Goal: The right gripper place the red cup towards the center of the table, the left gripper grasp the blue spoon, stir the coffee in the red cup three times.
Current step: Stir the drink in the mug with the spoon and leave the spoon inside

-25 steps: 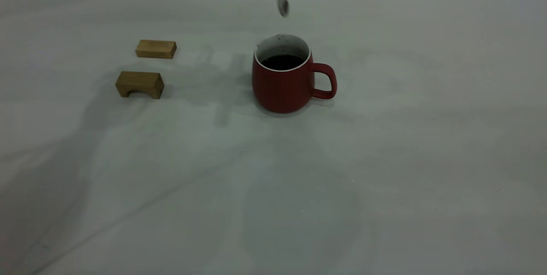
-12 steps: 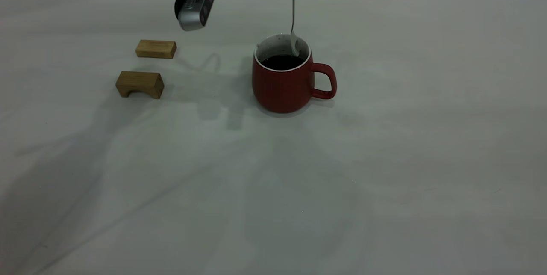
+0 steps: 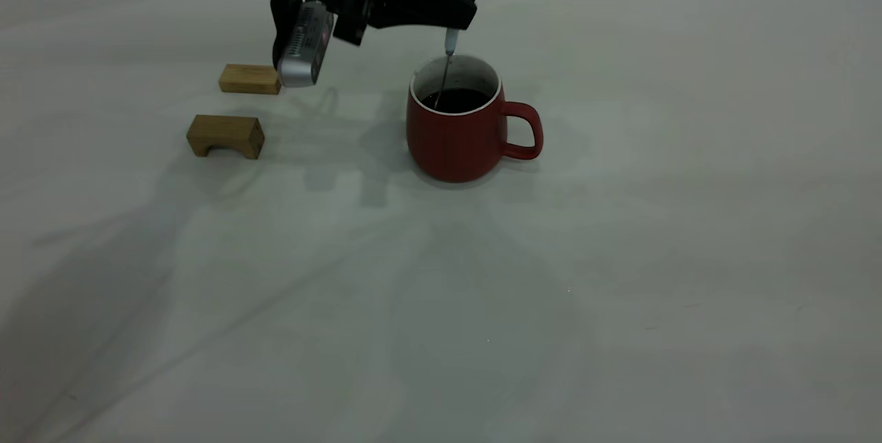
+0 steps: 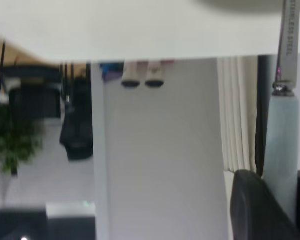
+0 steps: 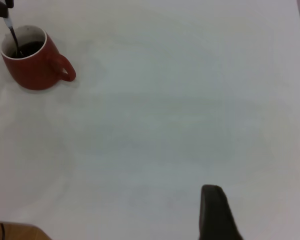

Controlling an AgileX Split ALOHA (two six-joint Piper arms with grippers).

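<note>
The left claw (image 3: 451,12) pinches the pale handle of the blue spoon (image 3: 446,60), a light, stiff, probably slippery thing best gripped high, its bowl dipped in the coffee (image 3: 455,99) of the heavier-looking red cup (image 3: 458,136) standing mid-counter (image 3: 620,257).

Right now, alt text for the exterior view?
The left gripper holds a pale blue-handled metal spoon upright, its bowl dipped into dark coffee in a rounded red mug on an off-white table. Two wooden blocks sit off to the mug's left.
</note>
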